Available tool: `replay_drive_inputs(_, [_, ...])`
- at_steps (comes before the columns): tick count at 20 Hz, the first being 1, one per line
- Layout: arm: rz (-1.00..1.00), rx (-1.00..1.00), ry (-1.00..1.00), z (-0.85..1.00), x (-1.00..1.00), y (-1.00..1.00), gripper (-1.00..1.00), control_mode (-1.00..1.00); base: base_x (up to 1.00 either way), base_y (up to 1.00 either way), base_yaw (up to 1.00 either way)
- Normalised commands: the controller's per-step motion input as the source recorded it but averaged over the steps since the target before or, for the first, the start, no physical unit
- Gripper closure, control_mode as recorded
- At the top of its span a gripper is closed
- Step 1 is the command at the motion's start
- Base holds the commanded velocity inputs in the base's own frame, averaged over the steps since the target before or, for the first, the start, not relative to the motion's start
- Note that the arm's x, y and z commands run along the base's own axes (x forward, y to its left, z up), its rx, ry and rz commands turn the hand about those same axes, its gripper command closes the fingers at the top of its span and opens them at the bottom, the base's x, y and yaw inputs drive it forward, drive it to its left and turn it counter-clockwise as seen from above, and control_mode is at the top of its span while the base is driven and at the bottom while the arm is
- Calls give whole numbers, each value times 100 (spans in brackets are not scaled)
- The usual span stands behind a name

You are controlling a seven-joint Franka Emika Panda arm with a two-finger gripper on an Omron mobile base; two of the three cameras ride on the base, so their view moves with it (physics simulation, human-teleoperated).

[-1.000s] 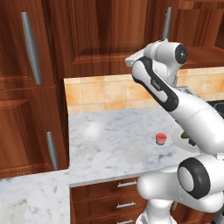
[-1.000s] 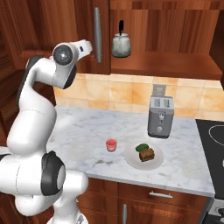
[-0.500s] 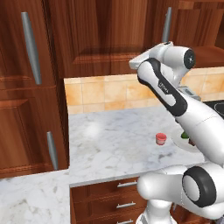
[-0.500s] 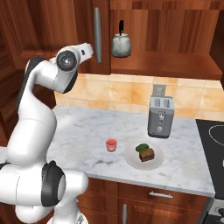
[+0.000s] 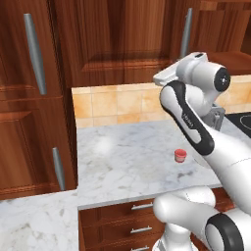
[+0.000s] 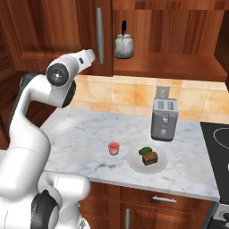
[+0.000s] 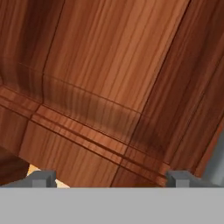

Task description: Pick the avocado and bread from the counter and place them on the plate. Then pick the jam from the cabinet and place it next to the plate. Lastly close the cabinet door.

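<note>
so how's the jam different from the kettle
The jam is a tiny red-pink pot standing on the counter beside the plate; the kettle is grey-green, much bigger, with a black handle, up on the cabinet shelf. Both stand upright.

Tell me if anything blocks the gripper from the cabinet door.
Nothing visible does. The open gripper faces the cabinet door closely, with only bare wood panel ahead between its fingertips.

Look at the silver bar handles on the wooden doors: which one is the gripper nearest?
The long vertical bar handle on the cabinet door left of the kettle. The gripper hovers beside its lower end; the other handles hang farther off.
</note>
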Motion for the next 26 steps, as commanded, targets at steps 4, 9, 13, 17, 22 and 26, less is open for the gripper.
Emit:
replay_drive_inputs(4, [-23,-4,0,3,-35,-35,-100,-100,0,0,0])
replay_drive_inputs(9, [-33,6,3,5,-32,-38,-100,-100,0,0,0])
replay_drive_inputs(13, [-31,17,4,11,-37,-35,-100,-100,0,0,0])
replay_drive_inputs(17, [-25,27,4,11,-45,-34,-100,-100,0,0,0])
replay_drive_inputs(22, [-19,36,1,12,-42,-36,-100,-100,0,0,0])
replay_drive_inputs(26, [-19,42,9,5,-44,-37,-100,-100,0,0,0])
